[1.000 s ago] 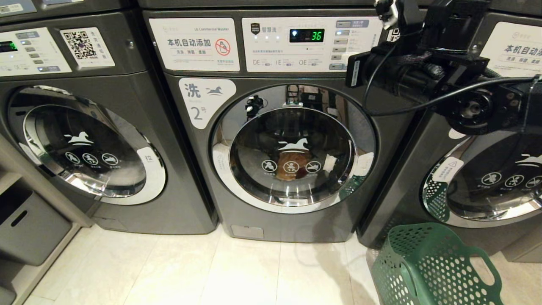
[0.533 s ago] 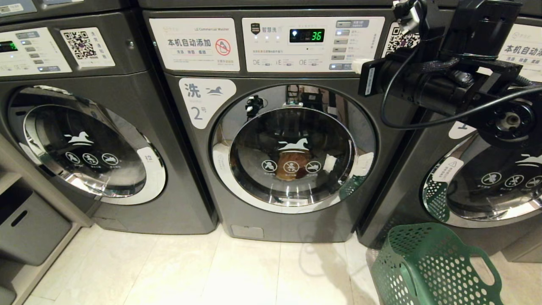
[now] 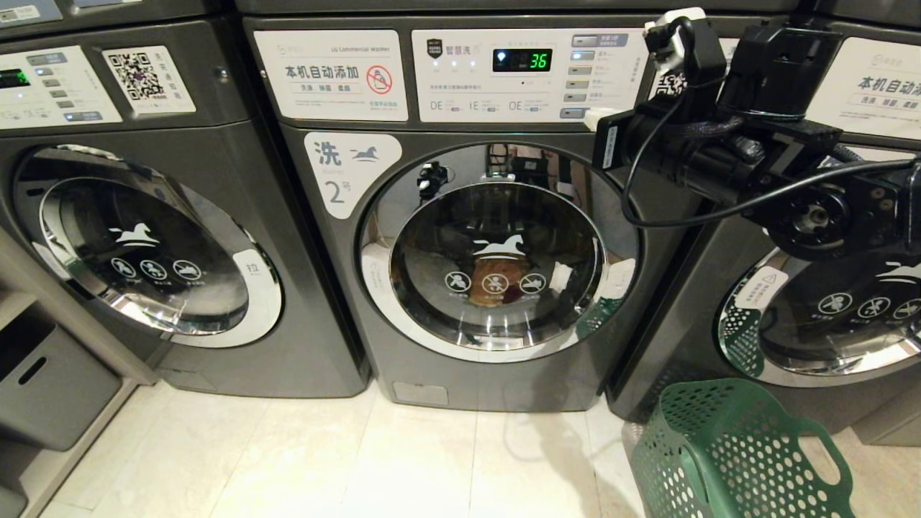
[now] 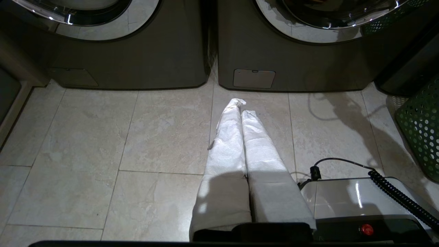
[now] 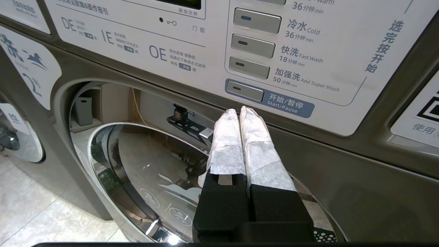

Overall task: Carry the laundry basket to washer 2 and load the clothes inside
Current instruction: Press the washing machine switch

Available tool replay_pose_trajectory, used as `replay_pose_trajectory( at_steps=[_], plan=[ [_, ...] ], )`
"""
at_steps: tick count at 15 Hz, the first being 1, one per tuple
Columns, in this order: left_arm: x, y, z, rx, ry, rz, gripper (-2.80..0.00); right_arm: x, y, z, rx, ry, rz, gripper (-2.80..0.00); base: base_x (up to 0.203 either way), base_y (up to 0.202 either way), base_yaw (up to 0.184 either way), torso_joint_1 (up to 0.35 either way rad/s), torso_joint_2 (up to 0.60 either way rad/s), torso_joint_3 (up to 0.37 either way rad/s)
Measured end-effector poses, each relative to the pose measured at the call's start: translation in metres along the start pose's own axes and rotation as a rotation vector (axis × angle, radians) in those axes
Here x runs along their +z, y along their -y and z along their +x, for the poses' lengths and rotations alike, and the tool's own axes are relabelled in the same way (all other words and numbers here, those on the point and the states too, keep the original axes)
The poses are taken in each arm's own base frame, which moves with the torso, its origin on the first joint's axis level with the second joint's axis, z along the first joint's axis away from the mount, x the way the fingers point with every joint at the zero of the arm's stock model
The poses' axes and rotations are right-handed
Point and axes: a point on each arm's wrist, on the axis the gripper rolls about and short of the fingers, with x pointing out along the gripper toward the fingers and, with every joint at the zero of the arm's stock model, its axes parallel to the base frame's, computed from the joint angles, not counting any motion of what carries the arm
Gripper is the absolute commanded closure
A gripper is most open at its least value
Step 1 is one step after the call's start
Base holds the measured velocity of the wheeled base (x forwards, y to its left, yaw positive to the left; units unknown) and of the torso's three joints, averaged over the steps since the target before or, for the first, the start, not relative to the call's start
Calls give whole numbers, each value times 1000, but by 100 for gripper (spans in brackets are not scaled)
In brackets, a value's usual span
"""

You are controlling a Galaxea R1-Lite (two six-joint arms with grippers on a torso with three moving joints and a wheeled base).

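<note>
Head view first: we have our right pincer (image 3: pixel 591 115) up at the control panel (image 3: pixel 532 75) of washer 2 (image 3: pixel 496 252), its wrapped tips pressed together and holding nothing. Over the last second the arm swung a touch to the right and has now come back left, so the tips sit again at the lower right corner of the panel. From the right wrist view we see them just below the start/pause button (image 5: pixel 245 91), very near it; whether they touch the panel we cannot tell. The display (image 3: pixel 522 60) reads 36 throughout, so nothing on the machine has changed.

What does that mean for us? The round door (image 3: pixel 496 248) looks shut, with something brownish showing through the glass, and the laundry basket (image 3: pixel 734 453) stands on the floor to the near right, in front of the neighbouring washer. We judge the loading done and the start press as the step in hand.

Our left pincer (image 4: pixel 241 109) hangs low over the tiles before the washer, closed and empty, parked.
</note>
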Motion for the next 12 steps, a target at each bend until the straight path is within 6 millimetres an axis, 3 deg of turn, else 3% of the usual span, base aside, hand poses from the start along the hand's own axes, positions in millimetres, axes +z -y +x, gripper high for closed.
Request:
replay_pose_trajectory(
  at_steps=[12],
  plan=[
    [0, 0, 0, 0, 0, 0, 0, -8, 1, 25, -11, 23, -3, 0, 0, 0, 0, 0, 0, 0]
  ],
)
